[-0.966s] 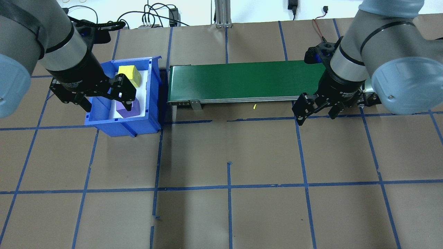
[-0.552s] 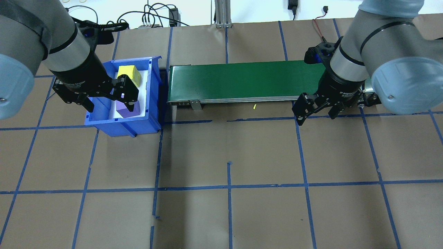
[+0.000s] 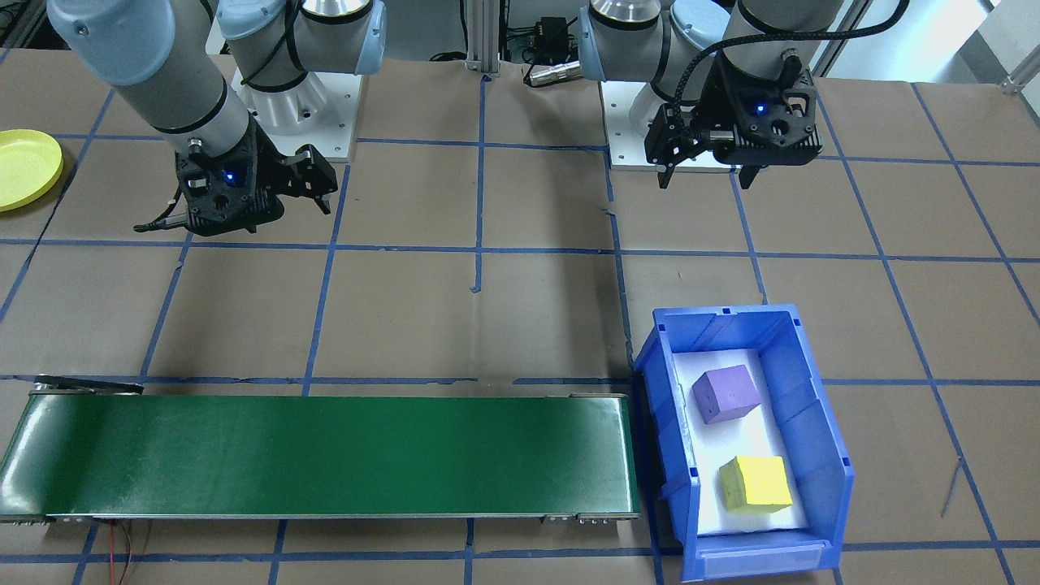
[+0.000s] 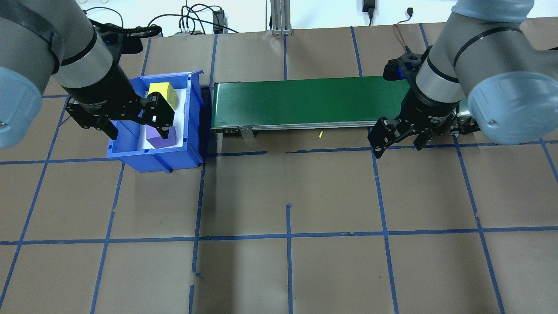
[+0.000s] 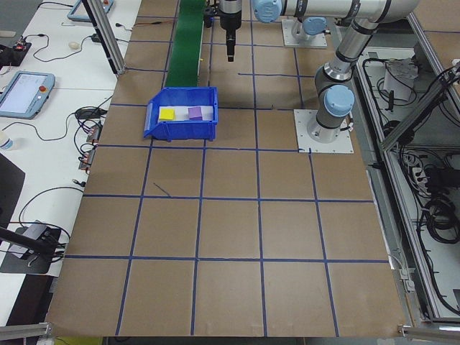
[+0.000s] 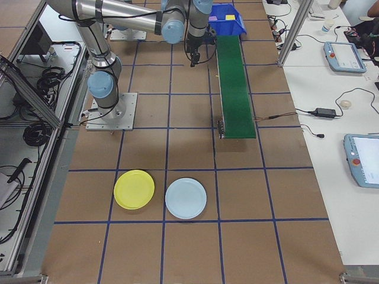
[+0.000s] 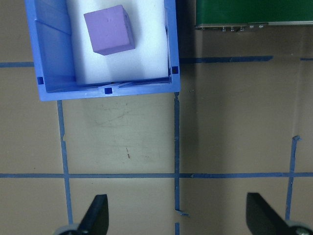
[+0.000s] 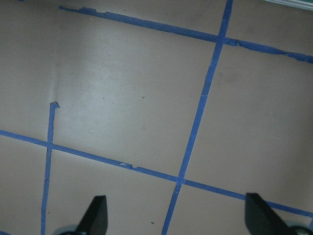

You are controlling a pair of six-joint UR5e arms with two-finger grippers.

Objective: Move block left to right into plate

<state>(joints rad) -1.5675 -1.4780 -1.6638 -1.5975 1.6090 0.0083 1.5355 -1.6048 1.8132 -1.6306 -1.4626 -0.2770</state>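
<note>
A purple block [image 3: 725, 393] and a yellow block [image 3: 756, 483] lie in the blue bin [image 3: 821, 422] on white padding. My left gripper [image 4: 137, 124] hangs open and empty high over bare table, short of the bin's near side. From the left wrist, the purple block [image 7: 108, 29] sits far ahead of the spread left gripper [image 7: 177, 215], up and to the left. My right gripper [image 4: 399, 146] is open and empty near the belt's right end, over bare table [image 8: 122, 98]. The yellow plate [image 6: 134, 189] lies on the table at the robot's far right, and shows again as the yellow plate [image 3: 24, 166].
A green conveyor belt [image 4: 305, 100] runs from beside the bin toward the right arm. A light blue plate [image 6: 186, 198] lies next to the yellow one. Blue tape lines grid the brown table. Cables and tablets sit beyond the far edge.
The left gripper has barely moved and stays open. The right arm and both blocks have not moved.
</note>
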